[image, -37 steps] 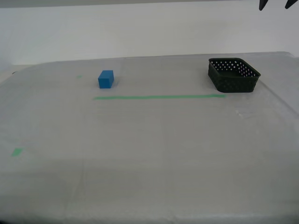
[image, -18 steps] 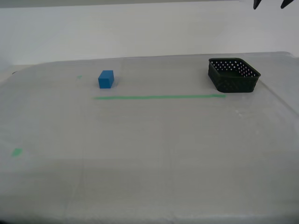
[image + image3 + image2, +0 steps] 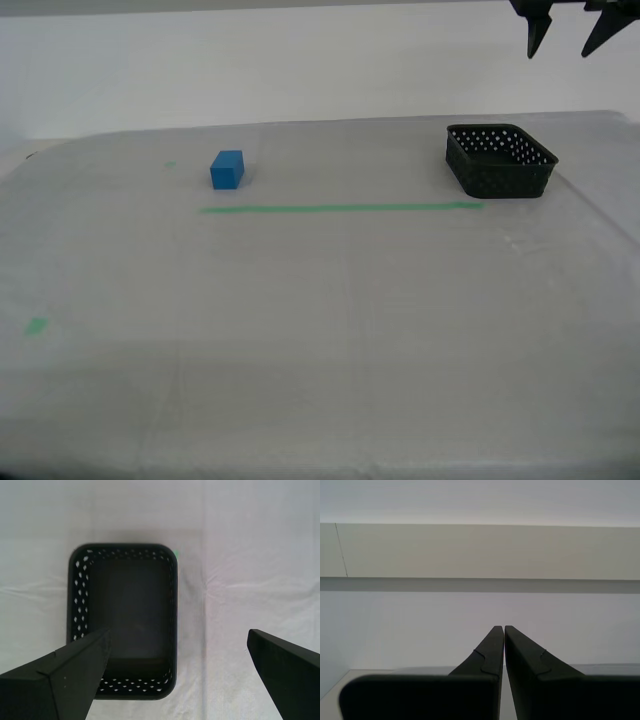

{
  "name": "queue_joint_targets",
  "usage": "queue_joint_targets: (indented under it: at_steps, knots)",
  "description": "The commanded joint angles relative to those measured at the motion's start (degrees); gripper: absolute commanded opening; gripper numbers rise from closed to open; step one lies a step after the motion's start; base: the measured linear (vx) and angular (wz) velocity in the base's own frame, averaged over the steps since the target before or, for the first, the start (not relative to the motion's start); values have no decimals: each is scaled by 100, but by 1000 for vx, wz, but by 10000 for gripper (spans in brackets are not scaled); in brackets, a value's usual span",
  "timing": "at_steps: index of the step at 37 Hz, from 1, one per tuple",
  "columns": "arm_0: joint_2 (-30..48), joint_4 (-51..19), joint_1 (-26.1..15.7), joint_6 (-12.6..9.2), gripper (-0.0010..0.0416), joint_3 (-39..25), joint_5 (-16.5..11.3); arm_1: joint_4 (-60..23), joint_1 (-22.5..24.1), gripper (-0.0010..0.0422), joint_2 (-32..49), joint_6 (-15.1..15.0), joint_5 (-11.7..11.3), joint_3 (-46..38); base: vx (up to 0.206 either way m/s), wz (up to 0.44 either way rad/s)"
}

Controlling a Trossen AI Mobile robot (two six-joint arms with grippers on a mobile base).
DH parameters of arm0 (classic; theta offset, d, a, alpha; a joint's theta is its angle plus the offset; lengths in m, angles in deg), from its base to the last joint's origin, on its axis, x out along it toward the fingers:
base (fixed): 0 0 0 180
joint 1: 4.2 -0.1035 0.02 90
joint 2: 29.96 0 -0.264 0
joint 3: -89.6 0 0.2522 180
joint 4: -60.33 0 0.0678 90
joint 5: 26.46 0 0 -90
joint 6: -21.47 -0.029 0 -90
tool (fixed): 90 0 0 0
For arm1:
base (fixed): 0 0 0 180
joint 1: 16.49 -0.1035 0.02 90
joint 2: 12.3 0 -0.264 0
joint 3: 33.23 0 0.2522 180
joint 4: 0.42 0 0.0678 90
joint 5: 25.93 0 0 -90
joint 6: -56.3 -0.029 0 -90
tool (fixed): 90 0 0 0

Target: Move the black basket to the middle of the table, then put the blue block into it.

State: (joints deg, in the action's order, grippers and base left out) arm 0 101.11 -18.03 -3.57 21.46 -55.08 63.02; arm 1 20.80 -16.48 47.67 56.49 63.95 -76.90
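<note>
table [image 3: 330, 330] pale grey | black basket [image 3: 499, 160] empty | my first hand [image 3: 563, 38] wide above it | my second hand [image 3: 504, 630] closed

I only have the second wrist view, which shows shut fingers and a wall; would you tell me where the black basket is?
Observer: The black basket sits on the table at the exterior view's right.
Operator: Is anything near it?
Observer: My first gripper hangs open above it, holding nothing.
Operator: And the blue block?
Observer: The blue block stands toward the exterior view's left, just beyond the green tape line, well apart from the basket.
</note>
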Motion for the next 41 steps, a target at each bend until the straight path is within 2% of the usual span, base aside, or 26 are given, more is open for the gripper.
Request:
queue_joint_targets:
  at_steps: [1,11,28,32,41]
  knots:
    - [225,-155,20,13,380,-205,-2,24,0,0,0,-20,-4,-9,0,0]
    - [551,-164,26,31,380,-343,-4,26,2,0,0,-20,-4,-7,0,0]
    - [549,476,52,146,380,535,-13,24,0,0,0,-20,-4,-4,0,0]
    - [549,662,52,146,380,706,-103,26,0,0,0,-20,-4,-11,0,0]
    - [549,1161,48,-9,380,1093,-111,24,0,0,0,-20,-4,-7,0,0]
